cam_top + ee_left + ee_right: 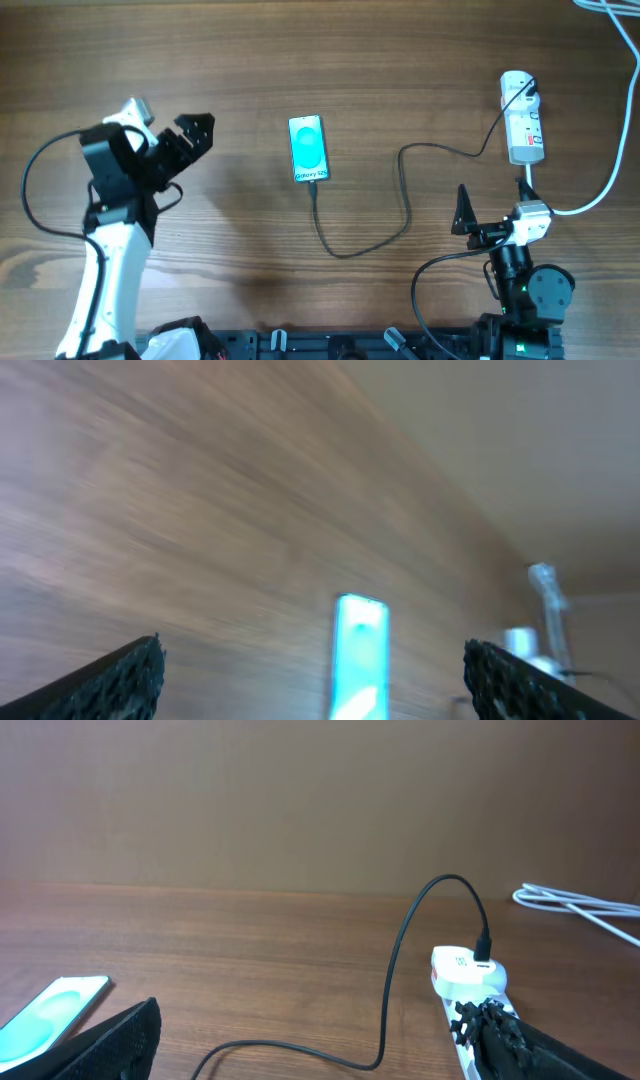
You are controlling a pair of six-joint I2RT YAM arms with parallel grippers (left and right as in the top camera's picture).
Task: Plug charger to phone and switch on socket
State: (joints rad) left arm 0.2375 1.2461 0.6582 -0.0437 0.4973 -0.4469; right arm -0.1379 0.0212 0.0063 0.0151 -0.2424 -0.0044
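Charger (404, 190): thin black cable, light and limp, likely to sag and trail if lifted mid-length. Best pinched at the small stiff connector tip, across its flat sides, never by the cord. Loops through the lower centre of the overhead view on the tabletop (250, 60), then climbs both ways.

Right claw (492, 205), lower right: spread fully apart, clamped on nothing, poised just short of the socket's near end. Contact with it impossible to judge from the wrist view.

Left claw (188, 138), left of frame: likewise wide open and empty, well apart from everything, aimed toward the phone.

Phone (308, 150), centre: flat, slick, light, probably prone to sliding under a push, so worth steadying at its edges. Cable tip meets its lower end; seated or merely touching, too small to tell.

Socket (522, 125), upper right: rigid white strip, black plug (528, 92) at its far end, white lead (600, 195) running off right. Switch position unreadable.
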